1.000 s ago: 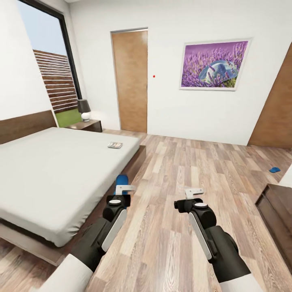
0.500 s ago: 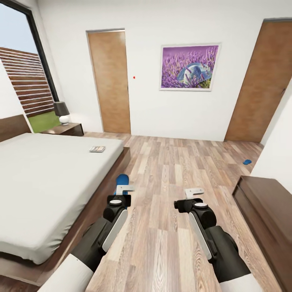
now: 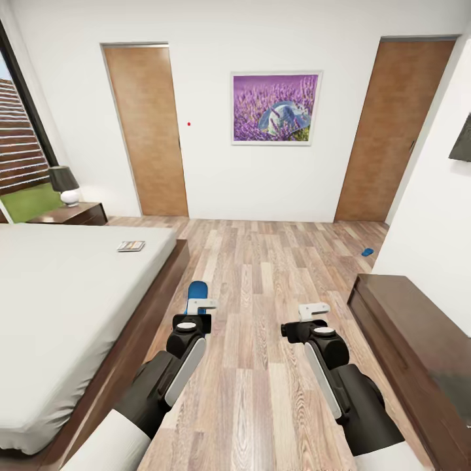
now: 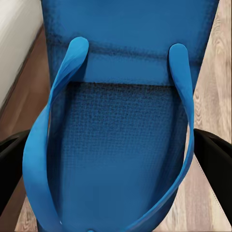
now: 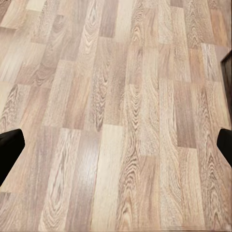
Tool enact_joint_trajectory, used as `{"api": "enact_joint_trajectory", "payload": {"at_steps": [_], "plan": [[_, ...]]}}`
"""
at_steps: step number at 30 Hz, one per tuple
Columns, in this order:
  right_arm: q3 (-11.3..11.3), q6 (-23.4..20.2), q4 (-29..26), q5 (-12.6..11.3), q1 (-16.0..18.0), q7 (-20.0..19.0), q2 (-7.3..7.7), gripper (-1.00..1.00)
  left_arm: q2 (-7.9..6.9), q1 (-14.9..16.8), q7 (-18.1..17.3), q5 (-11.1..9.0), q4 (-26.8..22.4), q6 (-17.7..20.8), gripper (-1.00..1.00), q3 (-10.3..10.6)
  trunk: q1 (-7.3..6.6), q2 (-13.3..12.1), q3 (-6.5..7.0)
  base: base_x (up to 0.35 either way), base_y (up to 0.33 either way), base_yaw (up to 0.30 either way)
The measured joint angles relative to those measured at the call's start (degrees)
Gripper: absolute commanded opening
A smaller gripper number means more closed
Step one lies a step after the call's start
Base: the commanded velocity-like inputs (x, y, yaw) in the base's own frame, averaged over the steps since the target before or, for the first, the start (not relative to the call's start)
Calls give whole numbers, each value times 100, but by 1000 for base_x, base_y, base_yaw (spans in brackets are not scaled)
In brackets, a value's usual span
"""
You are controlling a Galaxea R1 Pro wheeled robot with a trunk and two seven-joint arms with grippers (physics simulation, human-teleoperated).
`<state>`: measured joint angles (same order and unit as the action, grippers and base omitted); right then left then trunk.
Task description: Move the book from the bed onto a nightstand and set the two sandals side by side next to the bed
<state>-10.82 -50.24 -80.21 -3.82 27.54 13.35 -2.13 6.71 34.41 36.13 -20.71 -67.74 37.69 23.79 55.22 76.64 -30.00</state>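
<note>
- The left gripper (image 3: 196,302) pinches a blue sandal (image 3: 197,291); in the left wrist view the sandal (image 4: 116,145) sits between the two dark fingers (image 4: 12,159), sole and straps facing the camera.
- The held sandal hangs above the wood-plank floor (image 3: 261,275), just beside the long edge of the bed (image 3: 72,307).
- The right gripper (image 3: 313,311) holds nothing; its fingers (image 5: 9,147) are spread wide over bare floor planks (image 5: 116,116).
- The second sandal (image 3: 367,251) lies on the floor at the far right, near the white wall and well apart from both grippers.
- The book (image 3: 131,246) lies on the grey mattress close to the bed's far corner, well ahead of the left gripper.
- A nightstand (image 3: 72,214) stands at the bed's far side, carrying a small lamp (image 3: 64,185).
- A dark wooden cabinet (image 3: 418,347) runs along the right wall, near the right arm.
</note>
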Motion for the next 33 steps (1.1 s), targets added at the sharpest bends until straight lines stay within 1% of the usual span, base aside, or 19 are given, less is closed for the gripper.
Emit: {"api": "enact_joint_trajectory", "payload": {"at_steps": [22,26,31,33], "plan": [[-9,0,8,0,0,0,-6,100,-4,0,-59,-13,67,-9,-100,6,-483,-883,393,0,0,-278],[-10,1,9,0,1,0,-5,100,-2,-1,-60,-4,65,-7,-100,8,-571,-1043,465,0,0,-124],[-10,1,10,1,1,3,-6,100,12,-1,-48,-6,65,-2,-100,26,-681,-1244,555,0,0,-20],[-10,1,10,1,1,5,-7,100,10,-1,-58,-13,65,1,-100,31,-745,-1323,591,272,0,-1]]}}
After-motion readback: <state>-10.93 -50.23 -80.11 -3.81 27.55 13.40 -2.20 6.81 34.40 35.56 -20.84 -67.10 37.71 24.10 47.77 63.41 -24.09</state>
